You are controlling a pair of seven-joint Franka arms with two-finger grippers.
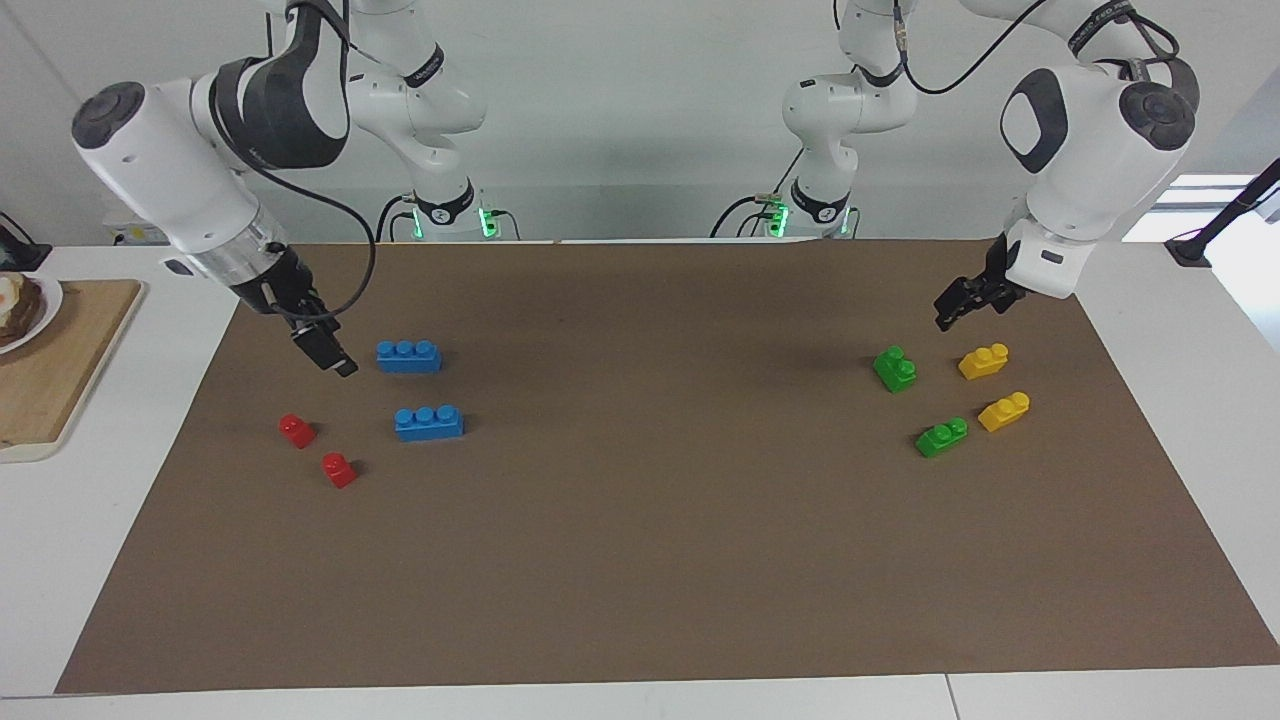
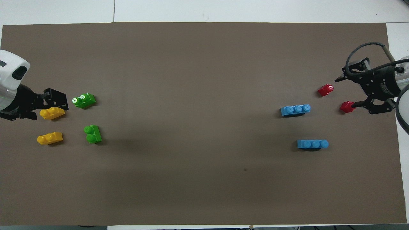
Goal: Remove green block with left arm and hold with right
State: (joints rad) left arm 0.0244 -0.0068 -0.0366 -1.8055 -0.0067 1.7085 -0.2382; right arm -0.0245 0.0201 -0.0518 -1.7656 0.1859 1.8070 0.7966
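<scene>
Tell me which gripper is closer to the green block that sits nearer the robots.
Left. The left gripper hangs empty in the air above the yellow blocks, to one side of that green block. The right gripper is up by the blue blocks at the right arm's end of the table.

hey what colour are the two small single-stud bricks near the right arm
Red: the two small single-stud plastic bricks, clearest in the facing view.

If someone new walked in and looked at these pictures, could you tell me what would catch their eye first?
Probably the bright bricks grouped by colour on the brown mat: two green blocks beside two yellow bricks at the left arm's end, and two blue bricks with two small red ones at the right arm's end. Next, both arms are raised: the left tool and the right tool each hang empty above their own cluster.
</scene>
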